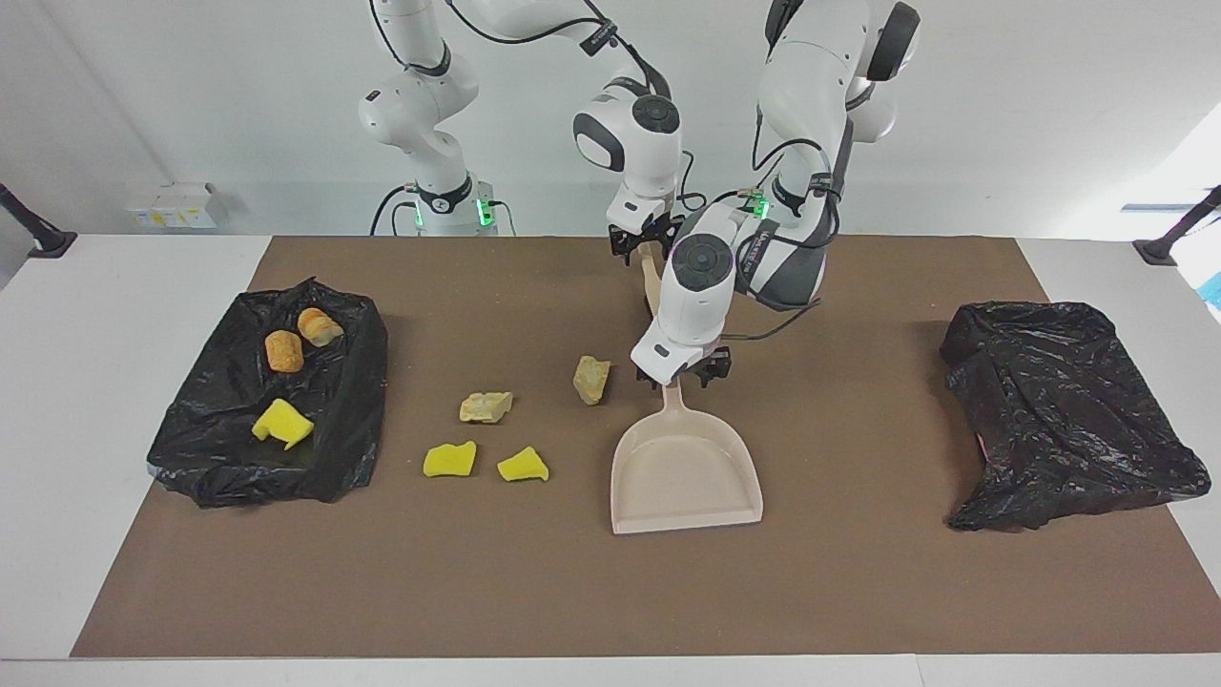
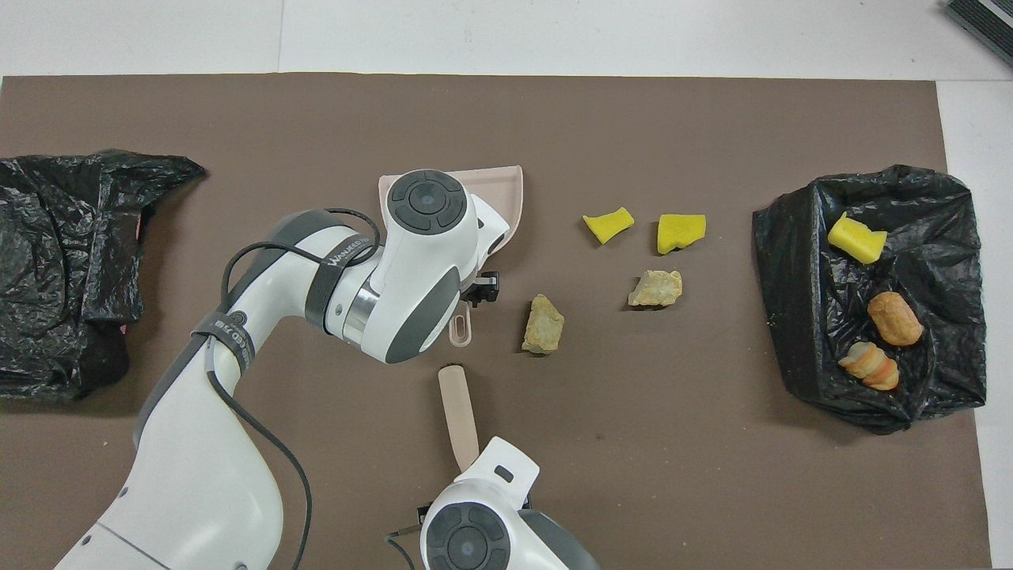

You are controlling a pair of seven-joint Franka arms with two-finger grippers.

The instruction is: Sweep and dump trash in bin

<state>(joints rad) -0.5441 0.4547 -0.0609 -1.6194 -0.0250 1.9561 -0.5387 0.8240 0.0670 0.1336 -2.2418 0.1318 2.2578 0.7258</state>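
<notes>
My left pincer [image 1: 682, 372] is down at the top of the dustpan [image 1: 687, 477] handle, and my right pincer [image 1: 651, 240] is at the end of the brush stick [image 2: 457, 412]. Both are still open, so neither one is gripping yet. From the facing view I see the whole pan lying flat. From above, my left arm covers most of it, and only the handle tip and one corner peek out. The view from above shows the stick plainly; the facing view hides most of it. Four bits of trash [image 1: 486, 406] lie on the brown mat [image 1: 572, 592] beside the pan, toward the right arm's end: two tan, two yellow. Three more sit in the black bag bin [image 1: 353, 382] at that end. Another black bag [image 1: 1068, 410] lies at the left arm's end. The table [image 1: 76, 382] is white, and so is the wall.
</notes>
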